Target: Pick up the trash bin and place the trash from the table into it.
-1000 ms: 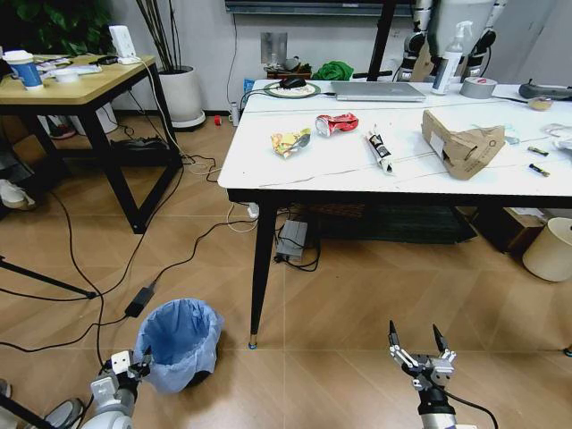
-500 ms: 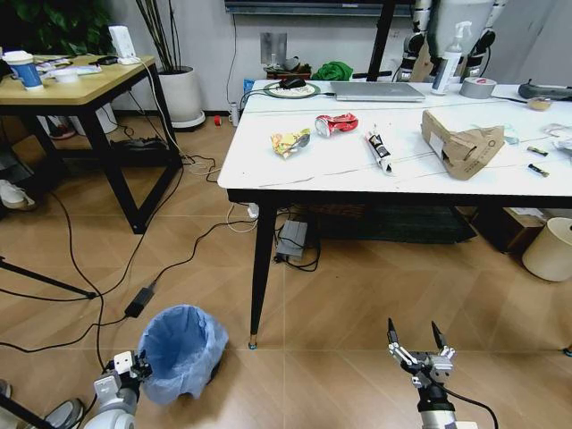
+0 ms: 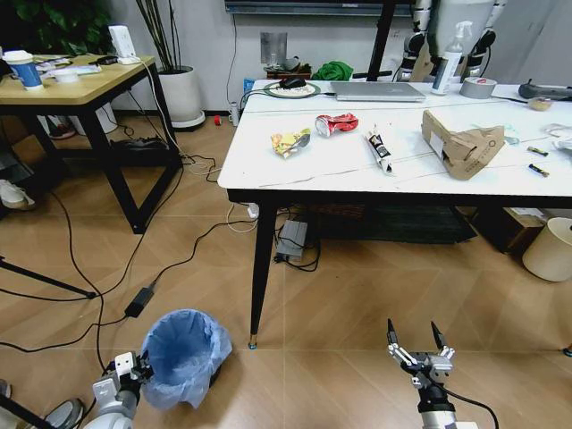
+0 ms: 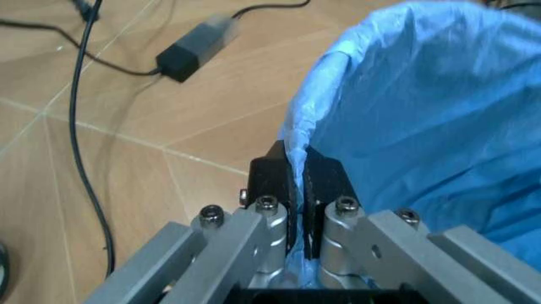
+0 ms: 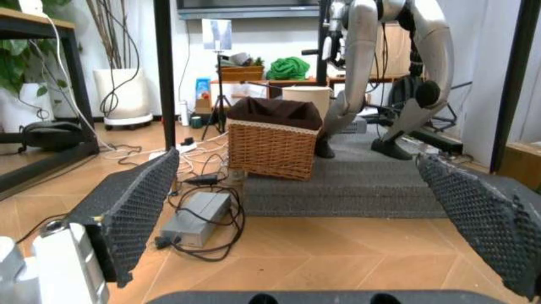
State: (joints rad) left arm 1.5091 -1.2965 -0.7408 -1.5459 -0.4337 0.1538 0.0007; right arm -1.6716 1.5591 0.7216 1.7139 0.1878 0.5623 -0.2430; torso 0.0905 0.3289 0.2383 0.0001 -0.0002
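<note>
Low down, the left end effector (image 4: 298, 183) pinches the trash bin's (image 3: 183, 355) rim.

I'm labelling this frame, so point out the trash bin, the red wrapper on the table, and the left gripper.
trash bin (image 3: 183, 353): head view, on the blue bag lining inside.
red wrapper (image 3: 337, 123): head view, on its crumpled middle.
left gripper (image 4: 298, 183): left wrist view, between fingertips shut on the bag's rim.
</note>
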